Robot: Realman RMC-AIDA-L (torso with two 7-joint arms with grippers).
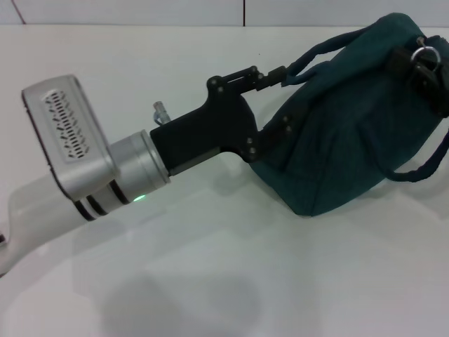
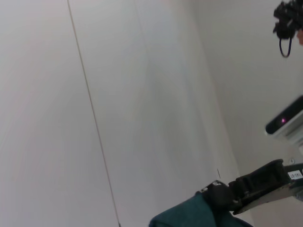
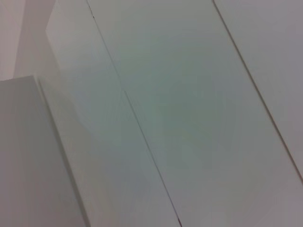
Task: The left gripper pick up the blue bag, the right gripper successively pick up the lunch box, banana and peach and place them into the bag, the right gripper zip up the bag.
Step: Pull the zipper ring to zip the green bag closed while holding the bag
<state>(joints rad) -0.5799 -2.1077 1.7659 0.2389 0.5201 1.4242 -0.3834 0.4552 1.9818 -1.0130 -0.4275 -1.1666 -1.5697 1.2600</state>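
While the white table (image 1: 210, 281) spreads bare and glossy beneath me, the blue bag (image 1: 351, 133) sits at its far right, a bulky dark teal fabric shape tilted on its side, its seams showing as faint lines across the cloth. A loop handle (image 1: 312, 60) arches off its upper left edge, and another strap curves down its right side. My left gripper (image 1: 270, 74) reaches in from the left on its silver arm with the green light glowing, its black fingers slightly parted at the base of that upper loop handle. At the bag's top right corner my right gripper (image 1: 428, 67) is pressed against the fabric beside the metal ring zipper pull (image 1: 424, 50); I cannot tell whether its fingers are parted or closed. Behind the table stands a pale panelled wall (image 1: 140, 10) with thin dark seams. From my left wrist, a corner of teal cloth shows low against the same wall.
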